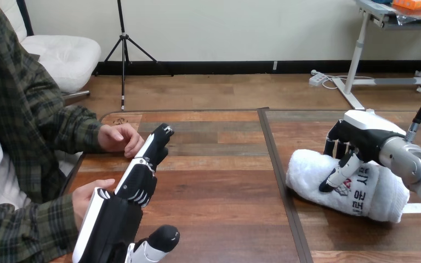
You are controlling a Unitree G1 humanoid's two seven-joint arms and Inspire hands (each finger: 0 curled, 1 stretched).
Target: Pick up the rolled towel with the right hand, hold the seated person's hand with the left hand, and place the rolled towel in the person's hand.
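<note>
Right hand [356, 143]: the fingers are curled over the top of the rolled towel [356, 192] and the thumb presses down on its near face, so the hand is clamped on the towel. The towel rests on the surface [225, 197].

Left hand [134, 183]: the fingers are straight and spread out from the palm, with the thumb held apart toward the view's bottom edge. It holds nothing. Its fingertips [163, 133] point away from the robot and lie just beside the person's far hand [119, 138]. The person's near hand [90, 196] lies just beside the white shell on the back of the left hand; contact cannot be determined.

Count: one rolled towel, two robot hands, two hands of the person.

Rolled towel: it is white, with print on the side facing the robot. It lies on its side on the right half of the surface, to the right of the dark seam [277, 164] that divides the surface. Its long axis runs left to right across the view, slightly angled, with the right end nearer the robot. It is well apart from both of the person's hands, which rest at the surface's left side.
</note>
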